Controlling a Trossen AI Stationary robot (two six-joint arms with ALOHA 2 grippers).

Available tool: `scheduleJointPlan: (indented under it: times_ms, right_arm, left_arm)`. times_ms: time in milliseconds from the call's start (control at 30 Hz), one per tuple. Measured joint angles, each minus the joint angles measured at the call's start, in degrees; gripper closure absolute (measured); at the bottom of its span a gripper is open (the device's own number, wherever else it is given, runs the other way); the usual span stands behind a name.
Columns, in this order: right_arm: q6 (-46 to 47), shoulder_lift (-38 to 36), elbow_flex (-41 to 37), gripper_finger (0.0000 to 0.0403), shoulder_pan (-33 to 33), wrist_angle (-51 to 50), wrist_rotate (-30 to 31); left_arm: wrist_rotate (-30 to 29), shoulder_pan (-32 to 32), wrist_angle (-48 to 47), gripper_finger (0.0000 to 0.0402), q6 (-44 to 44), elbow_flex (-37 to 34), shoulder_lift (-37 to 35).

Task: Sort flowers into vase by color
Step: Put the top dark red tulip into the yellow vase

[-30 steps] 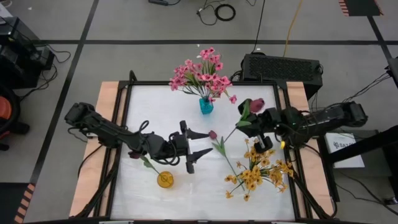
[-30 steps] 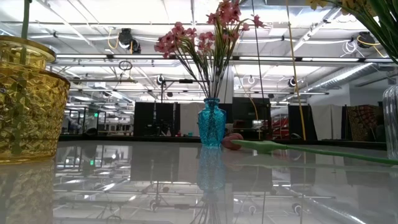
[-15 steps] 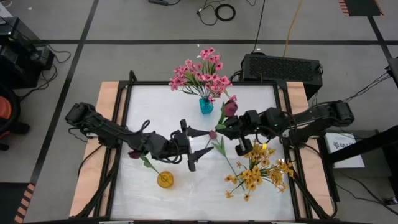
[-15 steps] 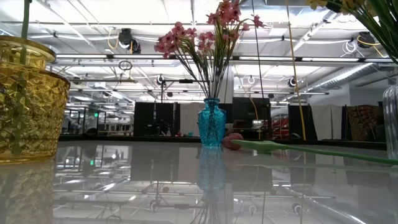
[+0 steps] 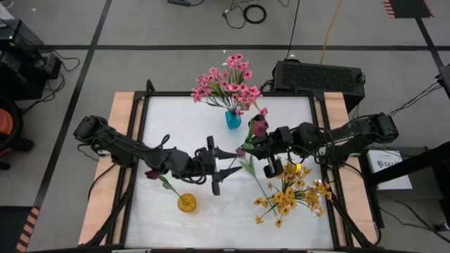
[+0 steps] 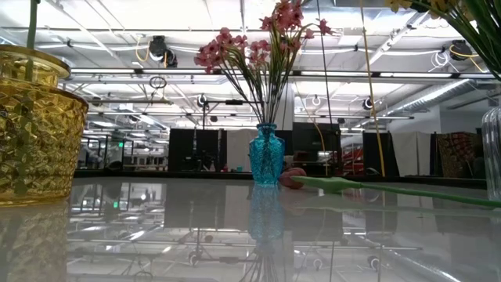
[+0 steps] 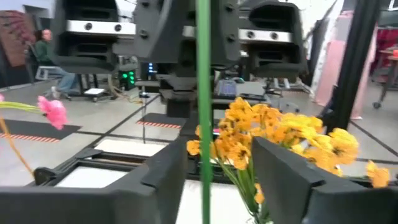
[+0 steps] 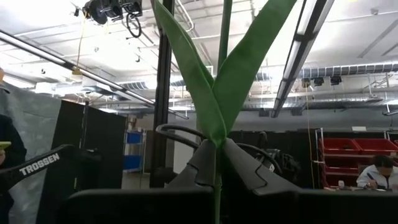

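Flowers on the white table [image 5: 169, 112], taken from largest to smallest.

**Arms.** Your left arm reaches in from the table's left edge. Your right arm reaches in from its right edge. Both end near the table's middle.

**Yellow blossom sprays** [image 5: 290, 195]. This bunch spreads over the near right part of the table. Its stems stand in a clear vase [image 6: 491, 153].

**Pink blossom sprays** [image 5: 228, 84]. These stand upright in the blue vase [image 5: 233, 119] at the middle of the far edge.

**Amber vase** [image 5: 185, 203]. It sits near the front, left of centre. One dark tulip [image 5: 150, 173] leans out of it toward your left arm.

**Right gripper** [image 5: 259, 144]. Its fingers are clamped tight on the green stem of the raised tulip [image 5: 260, 124]. You hold that tulip above the table, just in front of the blue vase. In the right wrist view its two long leaves fork upward from between the fingers.

**Left gripper** [image 5: 226, 163]. Its fingers stand partly apart, one on each side of a green stem. The left wrist view shows a gap between that stem and both fingers, so nothing is gripped.

**Lying tulip** [image 5: 247, 167]. It rests flat on the table between the two grippers. Its bud points toward the blue vase.
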Motion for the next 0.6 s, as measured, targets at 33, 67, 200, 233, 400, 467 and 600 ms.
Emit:
scheduleJointPlan:
  times_ms: [33,67,200,233,400,467,600]
  right_arm:
    - [0.02,-0.02,0.00,0.0401,0.00,0.01,0.00]
    - [0.02,-0.02,0.00,0.0401,0.00,0.01,0.00]
    - [0.04,-0.02,0.00,0.0401,0.00,-0.05,0.00]
    - [0.07,-0.02,0.00,0.0401,0.00,-0.05,0.00]
    - [0.20,-0.08,0.00,0.0401,0.00,-1.26,-0.01]
    - [0.21,-0.09,0.00,0.0396,0.00,-2.65,-0.02]
    - [1.93,-0.17,0.00,0.0361,-0.02,-4.67,-0.02]
  left_arm:
    - [0.32,0.00,-0.22,0.0227,0.01,0.00,-0.11]
    - [0.76,-0.02,-0.69,0.0241,-0.01,0.00,-0.29]
    - [1.59,0.00,-2.55,0.0291,0.03,0.00,-1.33]
    - [1.71,0.00,-3.21,0.0303,0.03,0.00,-1.64]
    - [1.78,0.00,-5.31,0.0358,0.06,0.00,-3.00]
    - [1.78,0.00,-6.39,0.0379,0.23,0.00,-3.19]
    - [1.78,-0.07,-8.08,0.0393,0.10,0.00,-3.39]
